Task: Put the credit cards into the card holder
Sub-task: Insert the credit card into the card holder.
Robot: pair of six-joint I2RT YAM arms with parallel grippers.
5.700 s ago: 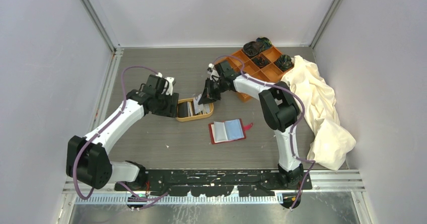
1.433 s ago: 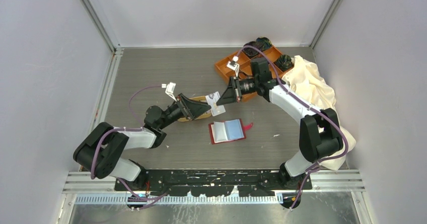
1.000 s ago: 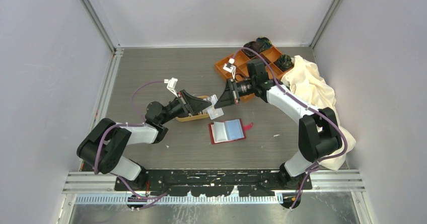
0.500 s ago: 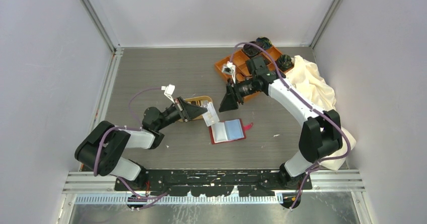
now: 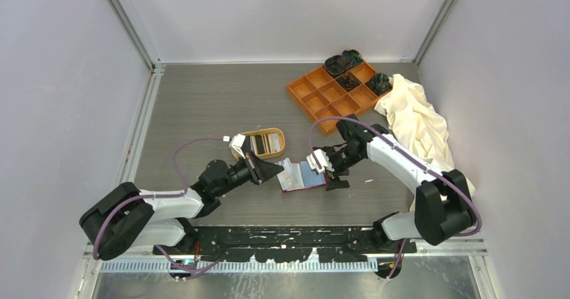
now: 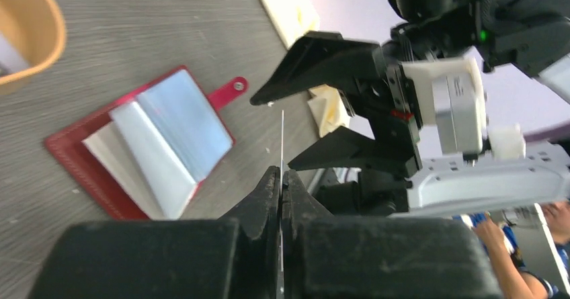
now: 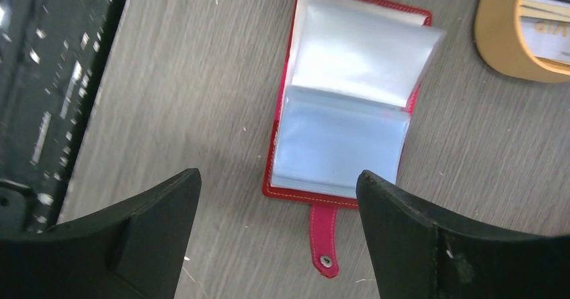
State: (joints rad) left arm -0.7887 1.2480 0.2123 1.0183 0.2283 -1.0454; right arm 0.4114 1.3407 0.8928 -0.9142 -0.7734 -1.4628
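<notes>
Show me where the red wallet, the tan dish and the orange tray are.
Red wallet [image 7: 343, 138]: right wrist view, on its clear card sleeves.
Tan dish [image 7: 496, 37]: right wrist view, on its outer wall.
Orange tray [image 5: 302, 91]: top view, on an empty corner compartment.

Left arm [image 5: 168, 201] stretches low and forward, and the left gripper [image 5: 272, 170] is pinched tight on a thin card [image 6: 281, 141] held edge-on. Just ahead of those fingertips, the right gripper [image 5: 335, 170] faces it, jaws spread wide, right arm [image 5: 403, 164] bent inward.
</notes>
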